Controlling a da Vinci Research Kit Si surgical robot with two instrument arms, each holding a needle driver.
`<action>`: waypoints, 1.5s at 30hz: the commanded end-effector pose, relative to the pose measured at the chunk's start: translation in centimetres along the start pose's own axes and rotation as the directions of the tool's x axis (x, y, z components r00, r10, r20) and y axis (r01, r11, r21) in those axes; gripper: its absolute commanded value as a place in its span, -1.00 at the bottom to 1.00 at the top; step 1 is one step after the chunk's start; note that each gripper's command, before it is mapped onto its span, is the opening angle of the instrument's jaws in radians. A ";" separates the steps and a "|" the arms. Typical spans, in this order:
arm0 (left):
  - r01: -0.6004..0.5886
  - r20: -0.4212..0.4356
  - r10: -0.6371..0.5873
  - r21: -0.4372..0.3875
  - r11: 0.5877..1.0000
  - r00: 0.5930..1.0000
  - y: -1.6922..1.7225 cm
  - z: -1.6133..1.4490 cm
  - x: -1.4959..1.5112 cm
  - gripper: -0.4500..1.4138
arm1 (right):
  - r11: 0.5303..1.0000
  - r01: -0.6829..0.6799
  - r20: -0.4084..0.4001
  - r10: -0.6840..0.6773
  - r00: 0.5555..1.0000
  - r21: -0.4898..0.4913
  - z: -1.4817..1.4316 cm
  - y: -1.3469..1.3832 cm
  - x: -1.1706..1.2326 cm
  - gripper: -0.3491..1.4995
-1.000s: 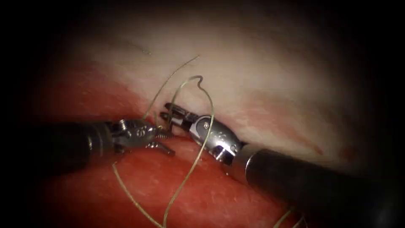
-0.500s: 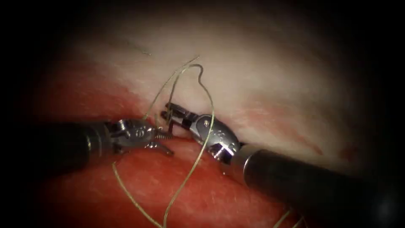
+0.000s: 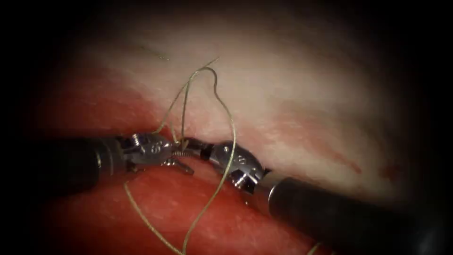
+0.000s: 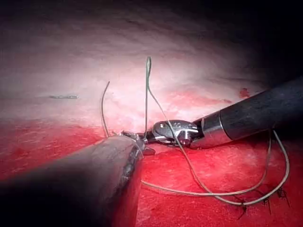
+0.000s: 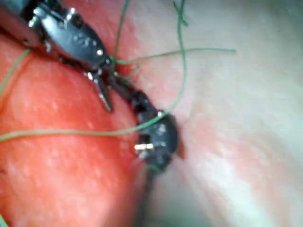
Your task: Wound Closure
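My left tool (image 3: 184, 159) comes in from the left, its jaws open at the cut's edge with nothing clearly between them. The tip of my right tool (image 3: 191, 143) meets them from the right, jaws shut on the thread (image 3: 227, 113). From there the thread rises in a tall narrow loop over the pale tissue (image 3: 292, 80), falls across the right tool's wrist and runs down over the red side. The left wrist view shows the thread (image 4: 147, 94) standing straight up from the right tool (image 4: 149, 137). In the right wrist view, the left tool (image 5: 106, 78) is splayed beside the right tool (image 5: 124, 85). I see no needle.
Red fluid (image 3: 236, 212) covers the near tissue. A short dark thread piece (image 3: 163, 57) lies on the pale tissue behind. Finished stitches (image 4: 244, 208) sit along the cut by the slack thread (image 4: 265, 189). The right shaft (image 3: 339, 217) crosses the lower right.
My right tool's jaws were open around the thread; they have shut and moved down and left to the left tool's jaws. The loop is now taller and narrower. The left tool barely moved.
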 end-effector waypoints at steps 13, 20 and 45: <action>-0.001 0.005 0.001 -0.001 1.000 1.000 -0.01 0.09 0.00 -0.46 | 0.988 0.138 -0.092 -0.145 0.985 -0.073 0.01 0.10 0.33 -1.00; -0.003 0.011 0.003 -0.001 1.000 1.000 0.01 0.11 -0.01 -0.46 | 0.959 0.241 -0.177 -0.265 0.948 -0.150 -0.15 0.17 0.71 -1.00; -0.007 0.019 0.007 -0.007 1.000 1.000 0.04 0.12 -0.04 -0.46 | 0.867 0.422 -0.266 -0.487 0.832 -0.265 -0.45 0.22 1.45 -1.00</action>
